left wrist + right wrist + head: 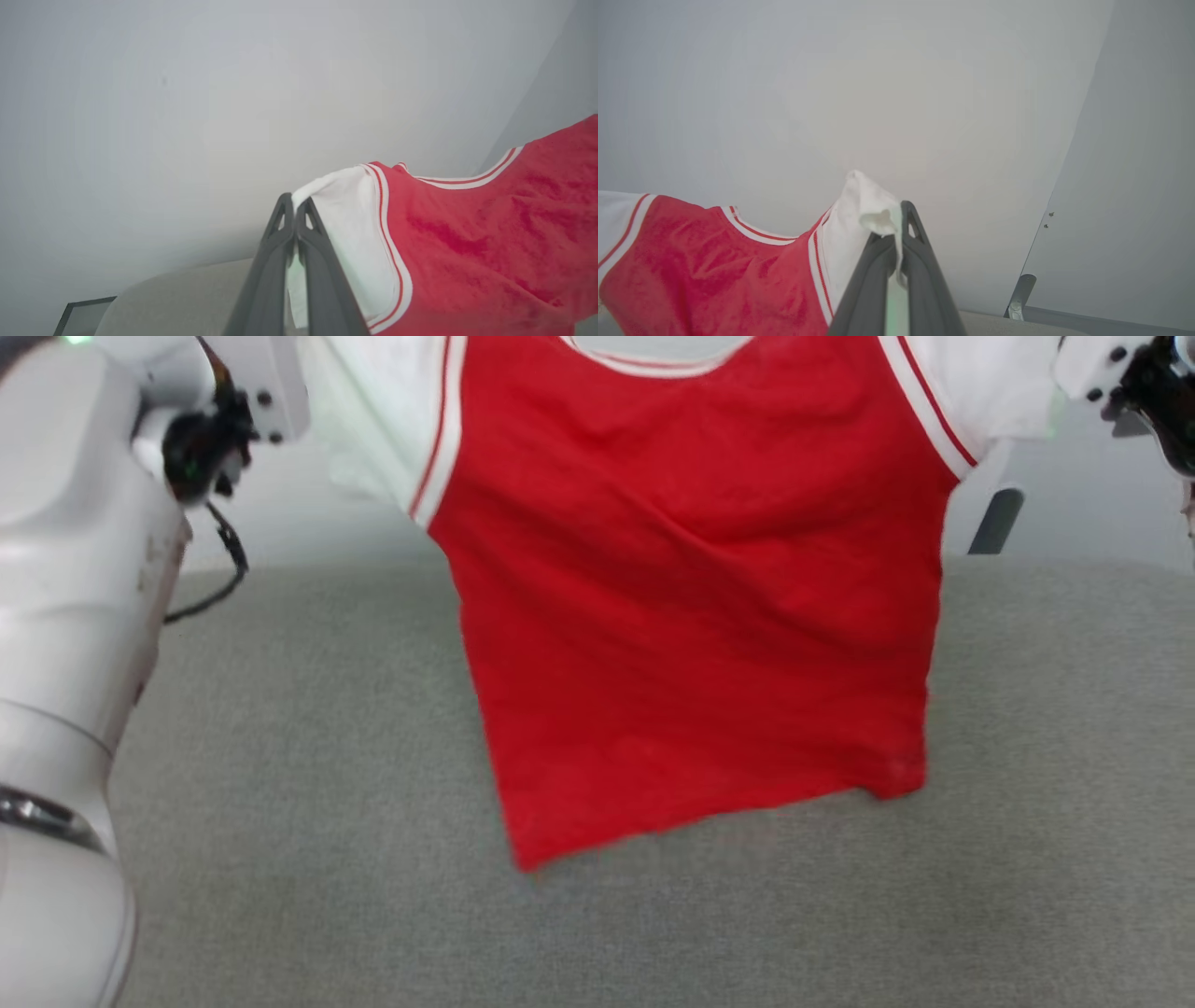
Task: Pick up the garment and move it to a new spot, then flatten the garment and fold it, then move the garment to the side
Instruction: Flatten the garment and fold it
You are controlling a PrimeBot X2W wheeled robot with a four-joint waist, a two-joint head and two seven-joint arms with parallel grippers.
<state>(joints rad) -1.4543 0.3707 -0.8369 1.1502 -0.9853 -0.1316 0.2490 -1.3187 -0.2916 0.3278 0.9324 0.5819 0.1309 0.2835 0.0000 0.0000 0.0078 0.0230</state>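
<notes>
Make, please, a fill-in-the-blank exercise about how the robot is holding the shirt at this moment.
1. The body of the garment is ____ in colour.
2. The left end effector is shut on one ____ of it.
3. The right end effector grips the other sleeve, whose colour is ____.
4. The surface below it is ____ in colour.
Missing words: red; sleeve; white; grey.

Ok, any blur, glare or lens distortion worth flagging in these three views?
Head view: soft overall, the garment hem smeared, the near left forearm out of focus; even light, no glare. Left wrist view: wide lens bows the grey surface; left gripper sharp, greenish cast on the pinched sleeve. Right wrist view: same cast at the right gripper, wall plain but for a seam and small fittings at right.
</notes>
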